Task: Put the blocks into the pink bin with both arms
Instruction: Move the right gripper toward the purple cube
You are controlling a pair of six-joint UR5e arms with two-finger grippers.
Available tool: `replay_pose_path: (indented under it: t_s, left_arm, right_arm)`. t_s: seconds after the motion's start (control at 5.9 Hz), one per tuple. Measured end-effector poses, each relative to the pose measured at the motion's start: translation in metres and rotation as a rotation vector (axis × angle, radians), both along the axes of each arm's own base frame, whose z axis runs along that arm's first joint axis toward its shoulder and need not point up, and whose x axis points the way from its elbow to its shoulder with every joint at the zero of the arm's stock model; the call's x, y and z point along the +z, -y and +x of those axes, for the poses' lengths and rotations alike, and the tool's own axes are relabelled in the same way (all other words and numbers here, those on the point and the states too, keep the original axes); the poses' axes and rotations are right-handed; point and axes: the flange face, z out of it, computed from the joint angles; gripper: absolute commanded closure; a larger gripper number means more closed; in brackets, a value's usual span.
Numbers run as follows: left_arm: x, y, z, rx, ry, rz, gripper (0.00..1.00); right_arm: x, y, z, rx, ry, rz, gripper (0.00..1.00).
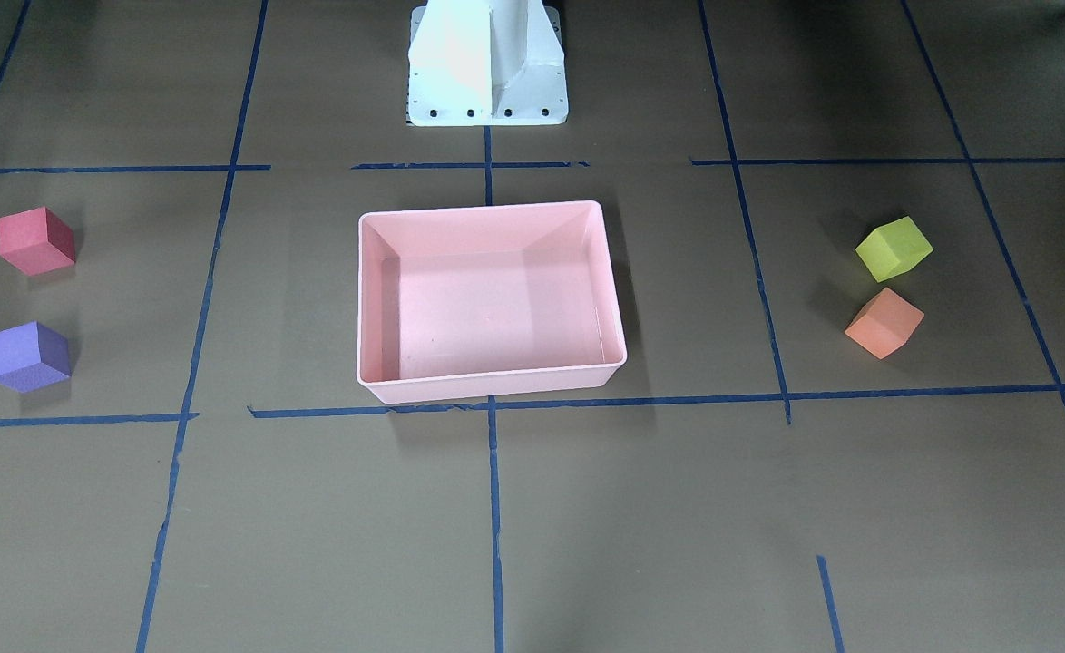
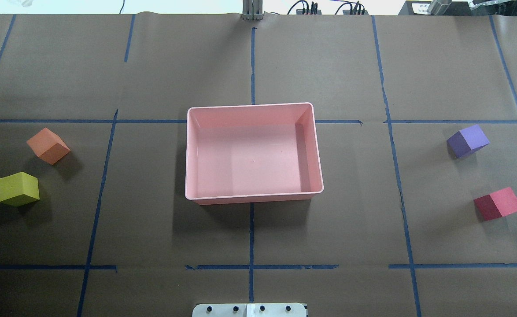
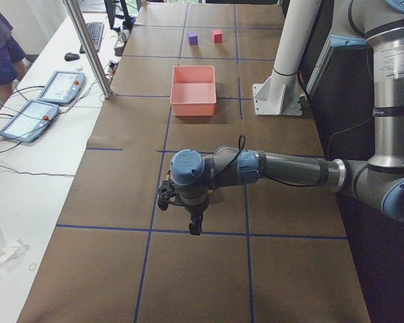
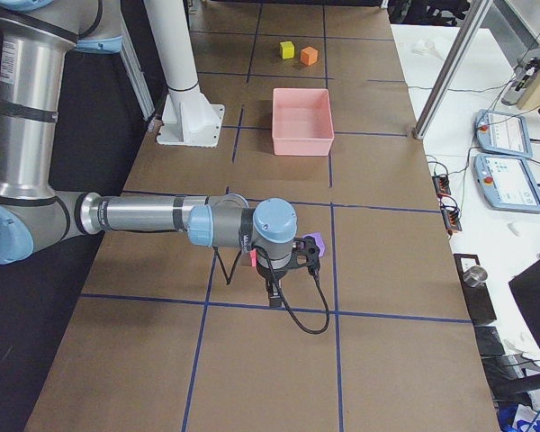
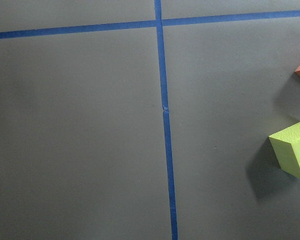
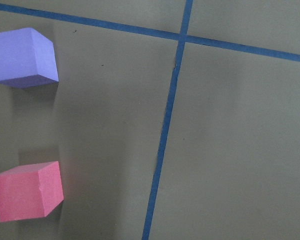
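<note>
1. Bin [image 2: 249, 158] of pale pink plastic sits in the middle of the brown papered surface [image 2: 153, 229], and there is nothing inside it.
2. Over on the robot's left, well apart from the bin, lie the orange block [image 2: 48, 145] and the yellow-green block [image 2: 18, 189]. They are near each other but not touching, and the orange one is the farther from the robot.
3. On the robot's right, again well apart from the bin, are the purple block [image 2: 467, 141] and the red block [image 2: 498, 203], with a gap between them. The purple one is the farther from the robot.
4. All four blocks rest on the surface, turned at an angle to the blue tape lines [image 2: 252, 66].
5. The left arm [image 3: 276, 168] stretches out low, and its gripper [image 3: 195, 225] points down above the paper. From the side I cannot tell whether the fingers are apart or together.
6. The right arm [image 4: 153, 216] reaches out the same way. Its gripper [image 4: 274, 292] hangs close to the purple and red blocks and partly hides them from the side. Here too I cannot tell its state.
7. The white pedestal [image 1: 487, 63] stands on the robot's side of the bin.
</note>
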Motion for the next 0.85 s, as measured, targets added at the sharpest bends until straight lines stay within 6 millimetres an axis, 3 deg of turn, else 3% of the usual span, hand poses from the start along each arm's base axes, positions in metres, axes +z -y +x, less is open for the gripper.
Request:
replay_pose_path:
  t_s: [0.17, 0.34, 0.51, 0.68, 0.85]
  left_arm:
    - [-0.002, 0.0, 0.0, 0.0, 0.0, 0.003, 0.0]
    - [-0.003, 0.0, 0.001, 0.0, -0.001, 0.006, 0.0]
    - [-0.004, 0.0, 0.001, 0.0, -0.001, 0.006, 0.0]
    - [-0.004, 0.0, 0.001, 0.0, -0.001, 0.007, 0.0]
    - [-0.004, 0.0, 0.001, 0.001, -0.001, 0.008, 0.0]
  right_arm:
    - [-0.009, 0.008, -0.005, -0.008, 0.018, 0.026, 0.0]
    - [-0.032, 0.036, -0.024, -0.029, 0.046, 0.078, 0.0]
    - [-0.067, 0.076, -0.058, -0.041, 0.06, 0.104, 0.0]
    - [-0.096, 0.108, -0.105, -0.053, 0.046, 0.115, 0.0]
    - [-0.104, 0.126, -0.155, -0.069, 0.017, 0.137, 0.0]
